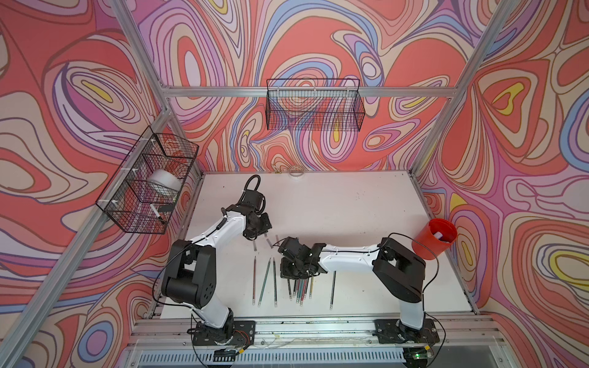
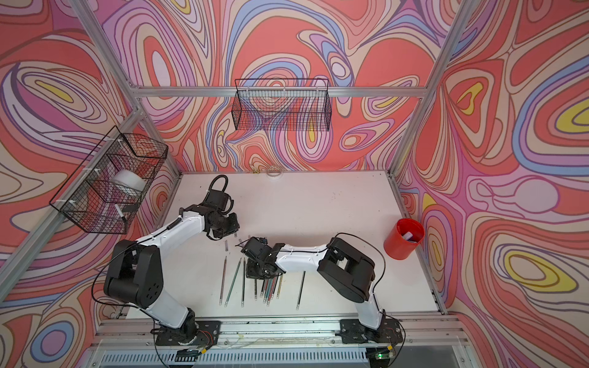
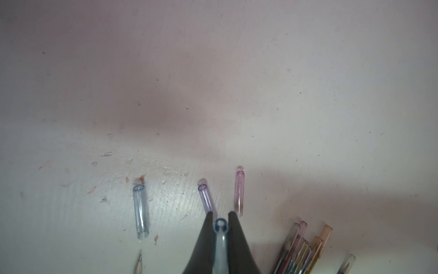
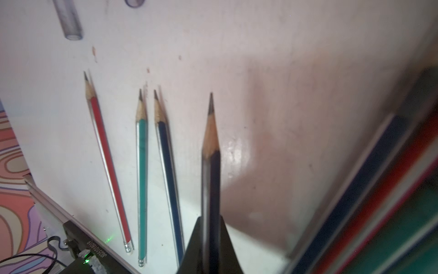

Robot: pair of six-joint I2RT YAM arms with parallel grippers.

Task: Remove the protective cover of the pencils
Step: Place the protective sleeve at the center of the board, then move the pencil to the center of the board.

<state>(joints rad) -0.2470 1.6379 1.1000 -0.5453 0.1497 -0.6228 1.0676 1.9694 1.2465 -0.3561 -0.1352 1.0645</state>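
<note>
Gripping: R claw (image 4: 210,220) dark pencil (image 4: 211,161), L claw (image 3: 220,214) bluish cover (image 3: 220,239); box (image 4: 78,234) code unclear.

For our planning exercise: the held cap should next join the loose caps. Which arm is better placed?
Left. The left gripper is shut on the blue cap, just by the loose caps; the right gripper is shut on a bare pencil.

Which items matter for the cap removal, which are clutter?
Job: blue translucent cap in left gripper; dark pencil in right gripper; three loose tinted caps; three bare pencils; capped pencil bundle.
Clutter: red plastic cup; two black wire baskets; white marker.
</note>
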